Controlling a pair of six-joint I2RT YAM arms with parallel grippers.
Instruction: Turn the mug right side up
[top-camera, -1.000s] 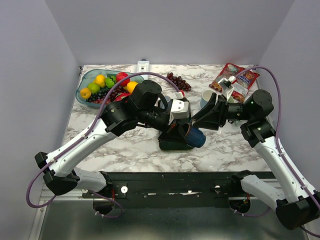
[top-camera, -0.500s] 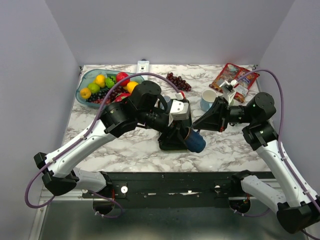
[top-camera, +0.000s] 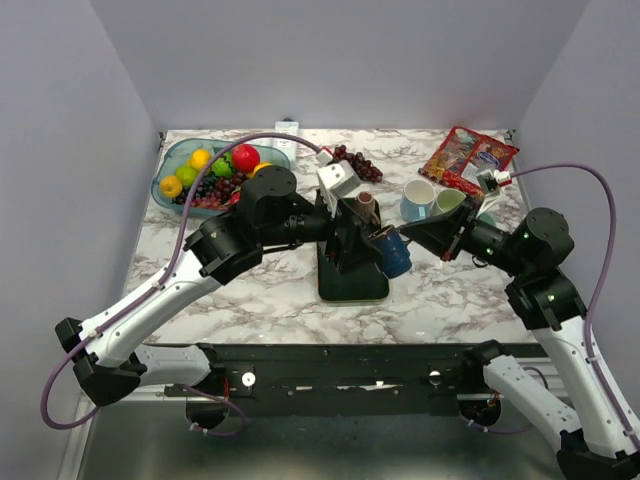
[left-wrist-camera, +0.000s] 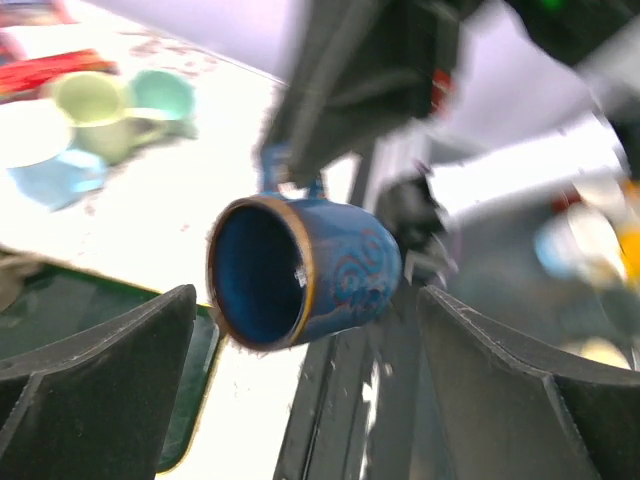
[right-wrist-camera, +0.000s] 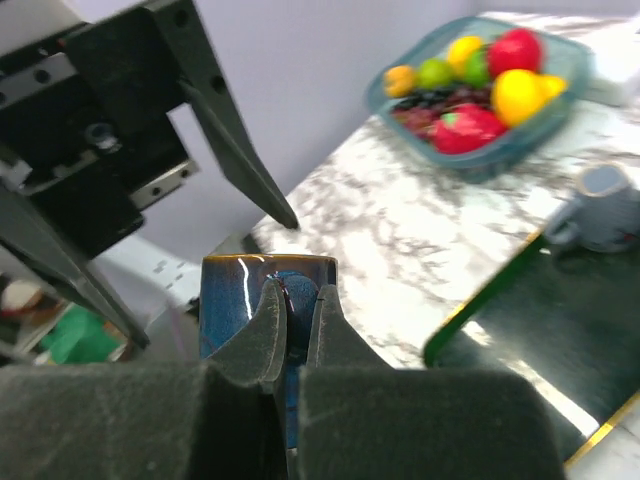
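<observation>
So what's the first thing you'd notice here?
The blue mug grabs the eye: it hangs tipped in the air by the dark tray, mid-table, pinched by its handle in the right tool. The left tool gapes open right beside it. A bowl of bright fruit sits at the table's far left corner.

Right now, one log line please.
left gripper open | right gripper shut on blue mug handle | mug on its side, not yet upright
</observation>
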